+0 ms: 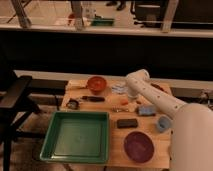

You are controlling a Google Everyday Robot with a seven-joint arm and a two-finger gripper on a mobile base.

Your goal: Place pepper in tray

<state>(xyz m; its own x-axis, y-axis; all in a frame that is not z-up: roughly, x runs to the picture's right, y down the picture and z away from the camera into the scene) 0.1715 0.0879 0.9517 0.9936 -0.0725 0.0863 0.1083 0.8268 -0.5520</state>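
Observation:
The pepper (123, 102) is a small orange-red piece lying on the wooden table, just left of my white arm. My gripper (130, 95) is at the end of the arm, low over the table's back middle, right above and next to the pepper; the arm mostly hides it. I cannot tell whether it touches the pepper. The green tray (52, 131) sits empty at the table's front left, well away from the gripper.
A round purple bowl (138, 145) stands front right and an orange-red bowl (96, 83) at the back. A black block (127, 123), a dark utensil (93, 98), a blue item (146, 110) and a blue cup (162, 122) lie around. A black chair (15, 97) is left.

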